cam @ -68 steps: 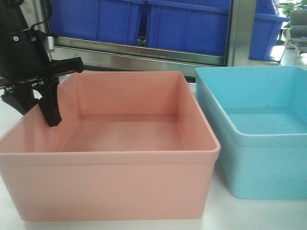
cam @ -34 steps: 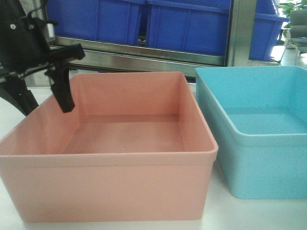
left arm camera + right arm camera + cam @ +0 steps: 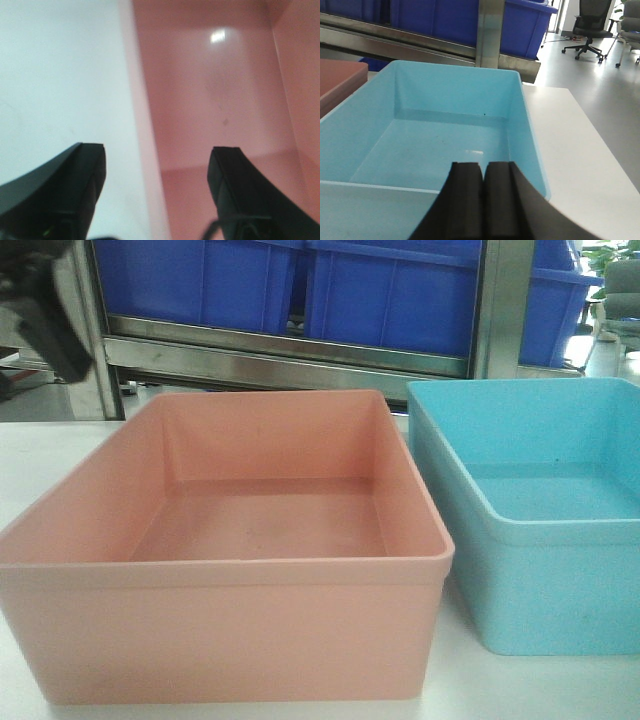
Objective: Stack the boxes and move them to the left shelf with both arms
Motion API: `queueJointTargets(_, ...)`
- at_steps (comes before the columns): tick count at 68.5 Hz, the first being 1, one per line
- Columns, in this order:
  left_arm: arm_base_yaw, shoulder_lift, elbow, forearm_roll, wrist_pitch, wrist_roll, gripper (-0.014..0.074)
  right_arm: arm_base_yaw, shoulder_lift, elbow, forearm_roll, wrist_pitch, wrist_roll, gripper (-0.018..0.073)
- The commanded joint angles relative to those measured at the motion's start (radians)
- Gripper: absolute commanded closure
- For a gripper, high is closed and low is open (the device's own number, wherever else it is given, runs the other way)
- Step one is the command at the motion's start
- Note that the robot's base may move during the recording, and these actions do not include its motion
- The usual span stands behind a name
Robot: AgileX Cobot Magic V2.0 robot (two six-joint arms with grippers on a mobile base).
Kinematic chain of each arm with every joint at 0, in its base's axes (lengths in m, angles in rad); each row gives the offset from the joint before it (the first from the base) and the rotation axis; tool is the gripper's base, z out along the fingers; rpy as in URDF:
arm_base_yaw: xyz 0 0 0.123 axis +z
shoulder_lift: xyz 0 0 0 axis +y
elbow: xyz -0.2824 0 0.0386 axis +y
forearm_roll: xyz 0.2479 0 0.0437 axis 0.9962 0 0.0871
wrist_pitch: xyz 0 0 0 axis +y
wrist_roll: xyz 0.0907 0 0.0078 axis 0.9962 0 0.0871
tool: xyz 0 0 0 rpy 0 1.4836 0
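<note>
The salmon pink box (image 3: pixel 240 540) stands on the white table with the light blue box (image 3: pixel 540 510) close on its right, both open-topped and empty. My left gripper (image 3: pixel 40 310) is a dark blur at the top left, above and left of the pink box. In the left wrist view it (image 3: pixel 157 152) is open, high over the pink box's left wall (image 3: pixel 142 115), holding nothing. My right gripper (image 3: pixel 483 167) is shut and empty over the near rim of the blue box (image 3: pixel 435 135). Which rack bay is the left shelf I cannot tell.
A stainless-steel rack bar (image 3: pixel 290 350) runs behind the boxes, with dark blue crates (image 3: pixel 390 290) above it and an upright post (image 3: pixel 505 305) at the right. White table top (image 3: pixel 570 145) lies right of the blue box. Office chairs (image 3: pixel 587 25) stand far off.
My left gripper has risen out of the pink box's left rear corner and moved up and left, to the frame's edge. The boxes stand about as before.
</note>
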Motion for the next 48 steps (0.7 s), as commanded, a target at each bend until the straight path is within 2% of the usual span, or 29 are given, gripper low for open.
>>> queueJointTargets(1, 0.028, -0.121, 0.055, -0.029, -0.176, 0.059, 0.0244, 0.003, -0.009, -0.019, -0.003, -0.081, -0.011, 0.0529)
queueJointTargets(9, 0.062, -0.245, 0.165, -0.023, -0.327, 0.143, 0.0244, 0.003, -0.009, -0.019, -0.003, -0.081, -0.011, 0.0529)
queueJointTargets(20, 0.106, -0.429, 0.287, -0.023, -0.490, 0.150, 0.0244, 0.003, -0.009, -0.019, -0.003, -0.081, -0.011, 0.0529)
queueJointTargets(41, 0.238, -0.762, 0.397, -0.021, -0.511, 0.150, 0.0244, 0.003, -0.009, -0.019, -0.003, -0.081, -0.011, 0.0529)
queueJointTargets(48, 0.257, -0.840, 0.420, -0.019, -0.508, 0.150, 0.0244, 0.003, -0.009, -0.019, -0.003, -0.081, -0.011, 0.0529)
